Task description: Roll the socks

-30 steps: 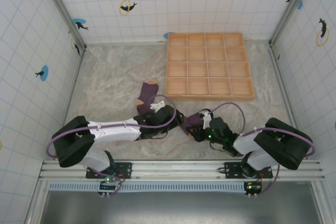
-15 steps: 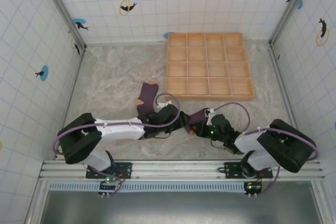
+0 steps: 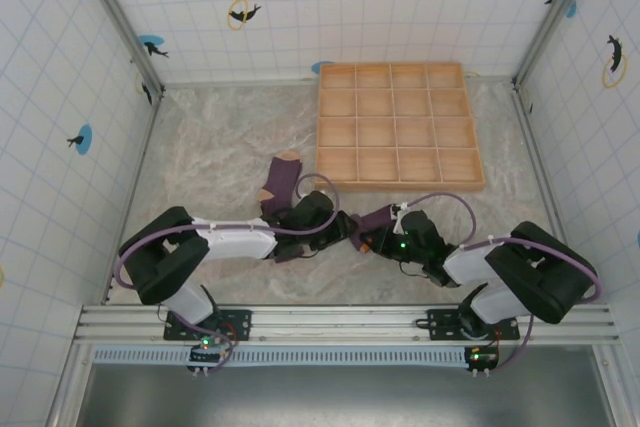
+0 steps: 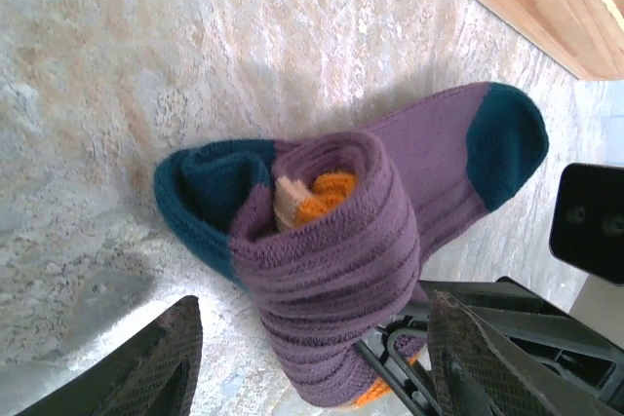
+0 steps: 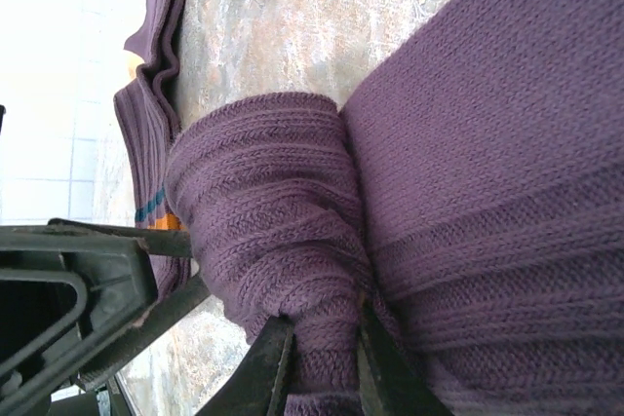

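Your right tool (image 5: pixel 317 358) is clenched on the sock roll (image 4: pixel 331 241) at the desk's (image 3: pixel 220 137) 6 o'clock. The left tool (image 4: pixel 312 338) straddles it, released. If left closes off-centre, the roll probably unwinds. The spare sock (image 3: pixel 280 179) lies at the roll's 10 o'clock.

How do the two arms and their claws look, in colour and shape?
The left arm and right arm have white links, bulky black joints and a looping purple cable each. The left claw has black fingers with cross-hatched pads.

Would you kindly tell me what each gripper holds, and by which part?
The right gripper pinches the purple sock by its rolled end. The left gripper holds nothing; its fingers straddle the roll.
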